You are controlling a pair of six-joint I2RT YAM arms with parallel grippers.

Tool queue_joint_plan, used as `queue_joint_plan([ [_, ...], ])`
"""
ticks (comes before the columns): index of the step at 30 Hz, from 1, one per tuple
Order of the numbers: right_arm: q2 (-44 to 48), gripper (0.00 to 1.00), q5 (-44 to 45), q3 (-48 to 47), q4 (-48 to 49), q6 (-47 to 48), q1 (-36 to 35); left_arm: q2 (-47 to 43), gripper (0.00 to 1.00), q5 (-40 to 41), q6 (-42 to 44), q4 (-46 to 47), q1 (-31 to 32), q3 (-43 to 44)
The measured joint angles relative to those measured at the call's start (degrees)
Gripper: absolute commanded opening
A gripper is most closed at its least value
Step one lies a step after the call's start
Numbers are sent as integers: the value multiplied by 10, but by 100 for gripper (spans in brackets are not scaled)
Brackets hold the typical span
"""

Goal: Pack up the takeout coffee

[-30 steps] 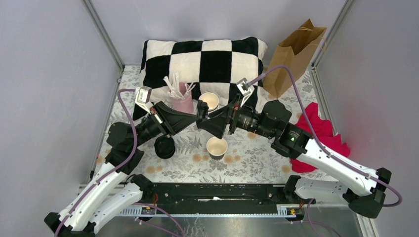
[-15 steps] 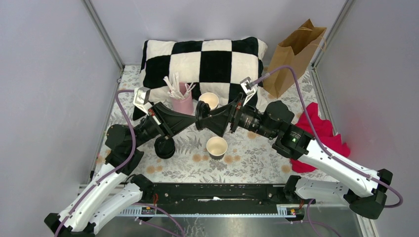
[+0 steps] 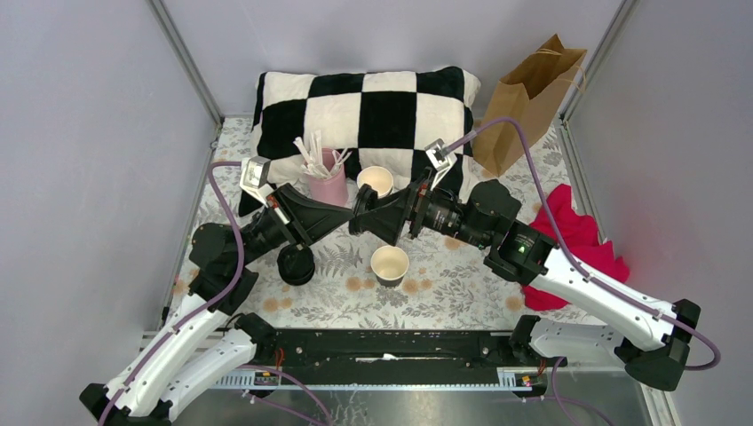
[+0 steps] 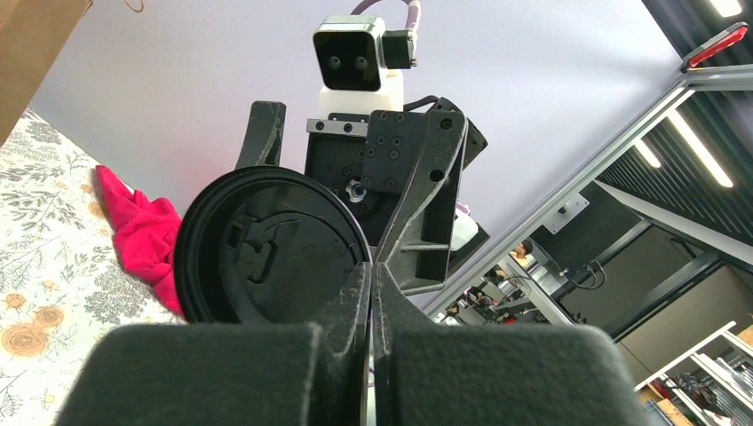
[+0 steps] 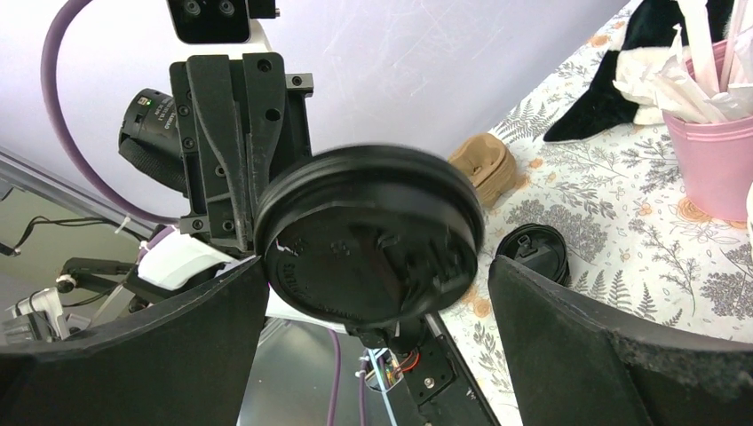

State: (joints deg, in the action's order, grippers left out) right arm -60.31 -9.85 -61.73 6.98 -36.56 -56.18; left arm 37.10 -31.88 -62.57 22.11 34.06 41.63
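A capped takeout coffee is not in view. My left gripper (image 3: pixel 353 211) (image 4: pixel 371 266) is shut on the rim of a round black lid (image 3: pixel 360 208) (image 4: pixel 271 248) (image 5: pixel 373 235), holding it on edge above the table. My right gripper (image 3: pixel 371 215) (image 5: pixel 375 266) faces it, open wide, with one finger on each side of the lid and not touching it. Below them a lidless black cup (image 3: pixel 389 264) with a cream inside stands upright on the floral cloth. Another lidless cup (image 3: pixel 376 181) stands by the pillow.
Another black lid lies on the cloth at left. A pink cup of wrapped stirrers (image 3: pixel 327 183) (image 5: pixel 715 160) stands by the checkered pillow (image 3: pixel 364 111). A brown paper bag (image 3: pixel 530 96) stands at back right. A red cloth (image 3: pixel 575 244) lies right.
My right gripper has barely moved, and its open fingers still straddle the lid. The left gripper and the lid have barely shifted.
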Motion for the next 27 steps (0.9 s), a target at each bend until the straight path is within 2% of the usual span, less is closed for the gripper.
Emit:
queue_joint_plan([
  [8,-1,97,-7,13,35,-8,0,0,0,0,0,-3,0,0],
  [13,-1,90,-8,17,41,-11,0,0,0,0,0,-7,0,0],
  [18,0,86,-7,17,41,-13,0,0,0,2,0,-7,0,0],
  [27,0,85,-7,18,41,-13,0,-1,2,5,0,-11,0,0],
])
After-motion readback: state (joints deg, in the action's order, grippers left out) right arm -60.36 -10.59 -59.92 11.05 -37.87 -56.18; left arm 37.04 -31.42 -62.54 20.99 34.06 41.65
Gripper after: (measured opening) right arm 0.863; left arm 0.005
